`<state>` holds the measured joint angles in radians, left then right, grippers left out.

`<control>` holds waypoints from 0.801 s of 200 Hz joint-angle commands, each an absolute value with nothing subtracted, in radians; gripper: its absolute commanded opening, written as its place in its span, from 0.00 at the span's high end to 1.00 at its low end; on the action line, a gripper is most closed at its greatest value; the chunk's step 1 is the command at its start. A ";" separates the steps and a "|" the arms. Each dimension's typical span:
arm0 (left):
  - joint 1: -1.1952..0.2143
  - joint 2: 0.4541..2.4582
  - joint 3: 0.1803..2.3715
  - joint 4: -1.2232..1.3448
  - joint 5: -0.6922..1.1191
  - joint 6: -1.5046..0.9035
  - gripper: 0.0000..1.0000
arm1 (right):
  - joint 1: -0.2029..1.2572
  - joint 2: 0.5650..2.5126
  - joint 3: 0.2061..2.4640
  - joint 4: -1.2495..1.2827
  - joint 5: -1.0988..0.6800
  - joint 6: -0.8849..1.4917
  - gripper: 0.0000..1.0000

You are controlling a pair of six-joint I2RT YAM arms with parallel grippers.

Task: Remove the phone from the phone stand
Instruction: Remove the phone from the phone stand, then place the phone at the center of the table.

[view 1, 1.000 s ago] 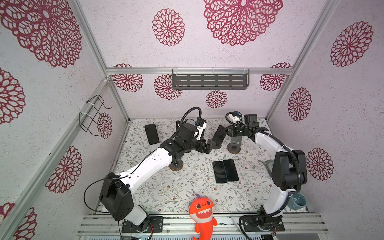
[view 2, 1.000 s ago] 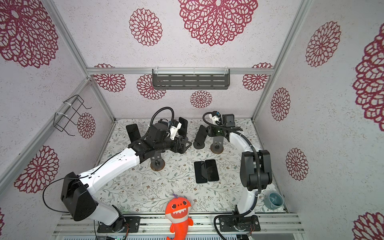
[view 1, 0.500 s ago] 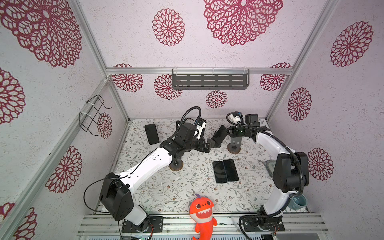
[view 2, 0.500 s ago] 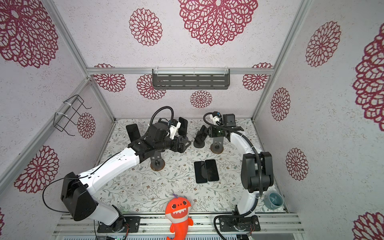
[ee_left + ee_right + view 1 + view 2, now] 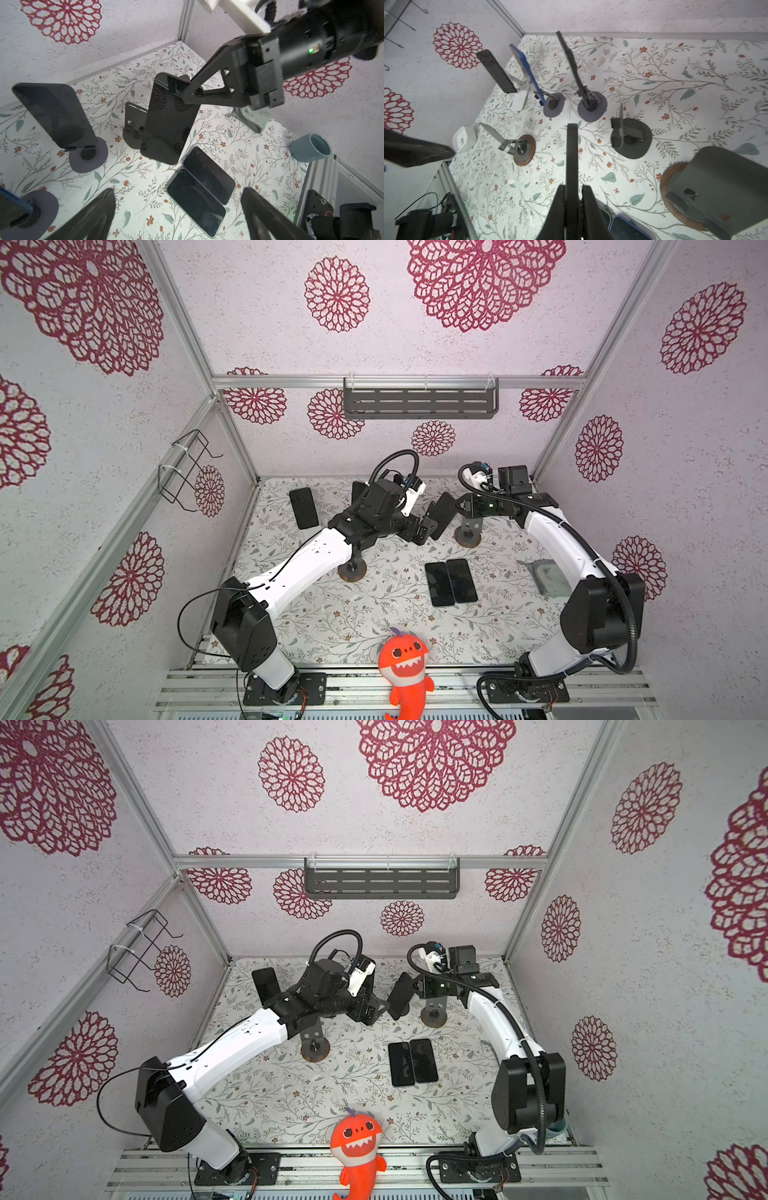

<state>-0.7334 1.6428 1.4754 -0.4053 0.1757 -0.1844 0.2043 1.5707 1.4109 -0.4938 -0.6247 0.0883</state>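
Both top views are bright, evenly lit from above, shadows soft; frame posts (image 5: pixel 183 323) lean outward near the edges. In the left wrist view the phone (image 5: pixel 169 116) mirrors the wall pattern (image 5: pixel 62 20), and the fingers (image 5: pixel 99 216) of the left gripper (image 5: pixel 178 191) blur at 5 and 7 o'clock. The floral mat (image 5: pixel 602 158) washes pale in the right wrist view.

Two flat phones (image 5: pixel 451 583) lie side by side mid-table (image 5: pixel 332 626). Directly behind them the phone (image 5: pixel 441 516) hangs above it in the right gripper (image 5: pixel 188 96). The phone stand (image 5: pixel 468 533) is behind them, slightly right. A second stand (image 5: pixel 352 570) sits left, a propped phone (image 5: pixel 303 508) far behind-left, a cloth (image 5: pixel 548 578) right, a plush toy (image 5: pixel 405 664) in front.
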 commanded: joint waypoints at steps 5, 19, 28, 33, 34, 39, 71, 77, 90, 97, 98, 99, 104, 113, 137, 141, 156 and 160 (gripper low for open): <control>-0.746 1.682 1.511 -0.484 0.199 -0.097 0.02 | 0.237 1.500 1.393 -0.520 -0.701 0.125 0.88; -0.747 1.694 1.515 -0.494 0.207 -0.094 0.02 | 0.251 1.477 1.376 -0.501 -0.702 0.143 0.89; -0.753 1.699 1.516 -0.500 0.206 -0.089 0.02 | 0.260 1.463 1.361 -0.485 -0.704 0.161 0.89; -0.755 1.702 1.516 -0.504 0.199 -0.083 0.03 | 0.264 1.456 1.354 -0.478 -0.704 0.169 0.89; -0.756 1.703 1.516 -0.504 0.197 -0.081 0.03 | 0.265 1.454 1.353 -0.476 -0.703 0.171 0.89; -0.760 1.707 1.516 -0.510 0.186 -0.075 0.02 | 0.271 1.449 1.346 -0.470 -0.703 0.177 0.90; -0.772 1.730 1.518 -0.531 0.148 -0.060 0.02 | 0.297 1.415 1.298 -0.421 -0.700 0.222 0.90; -0.775 1.736 1.521 -0.538 0.145 -0.058 0.02 | 0.300 1.409 1.290 -0.413 -0.697 0.230 0.90; -0.781 1.747 1.525 -0.544 0.135 -0.059 0.02 | 0.305 1.398 1.274 -0.389 -0.694 0.249 0.91; -0.783 1.752 1.526 -0.545 0.132 -0.060 0.02 | 0.309 1.393 1.267 -0.377 -0.693 0.256 0.91; -0.784 1.752 1.526 -0.545 0.131 -0.060 0.02 | 0.309 1.392 1.265 -0.376 -0.693 0.258 0.91; -0.785 1.753 1.526 -0.545 0.131 -0.060 0.02 | 0.310 1.392 1.264 -0.375 -0.693 0.258 0.91; -0.786 1.756 1.526 -0.544 0.127 -0.061 0.02 | 0.310 1.390 1.261 -0.371 -0.693 0.262 0.91; -0.789 1.761 1.527 -0.542 0.123 -0.060 0.03 | 0.313 1.388 1.256 -0.364 -0.693 0.269 0.91; -0.790 1.775 1.535 -0.550 0.120 -0.066 0.02 | 0.323 1.388 1.249 -0.353 -0.693 0.279 0.91; -0.790 1.778 1.537 -0.552 0.120 -0.067 0.02 | 0.325 1.385 1.248 -0.351 -0.693 0.278 0.91; -0.790 1.781 1.539 -0.555 0.123 -0.072 0.02 | 0.330 1.385 1.247 -0.350 -0.693 0.281 0.92; -0.790 1.782 1.539 -0.555 0.124 -0.073 0.01 | 0.331 1.385 1.247 -0.350 -0.693 0.281 0.91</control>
<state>-0.7818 1.7744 1.5082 -0.5480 0.1276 -0.0895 0.3176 1.4357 1.2335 -0.4160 -0.6594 0.2554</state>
